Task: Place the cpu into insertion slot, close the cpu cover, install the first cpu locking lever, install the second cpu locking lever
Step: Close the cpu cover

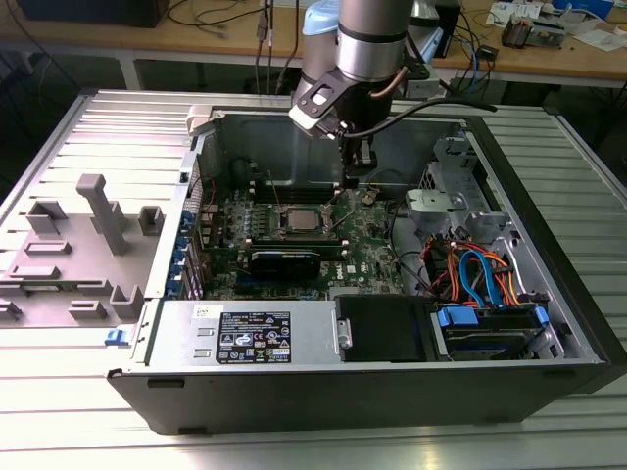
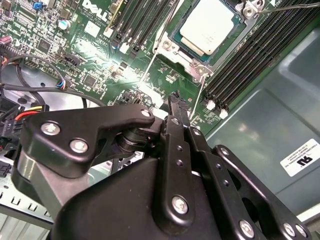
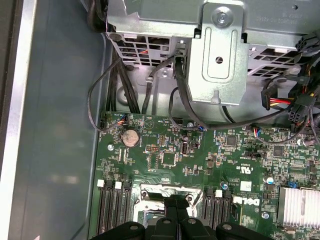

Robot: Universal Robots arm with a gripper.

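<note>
The cpu (image 2: pixel 210 27) lies flat in the insertion slot (image 3: pixel 164 194) on the green motherboard (image 1: pixel 367 240), silver top up. The silvery cpu cover (image 2: pixel 192 56) frames the chip. Thin wire levers (image 2: pixel 149 67) stand beside the socket and look raised off the board. My gripper (image 2: pixel 175 102) hangs above the board, just off the socket's edge, fingers together with nothing between them. In the exterior view the gripper (image 1: pixel 355 179) is to the right of the cpu (image 1: pixel 298 221) and higher than it.
Black memory slots (image 2: pixel 250 55) flank the socket. A coin battery (image 3: pixel 130 137), loose black cables (image 3: pixel 175 95) and a metal drive cage (image 3: pixel 222 50) lie beyond the gripper. The open case wall (image 1: pixel 323 377) and a grey fixture (image 1: pixel 98 230) sit at the exterior view's left.
</note>
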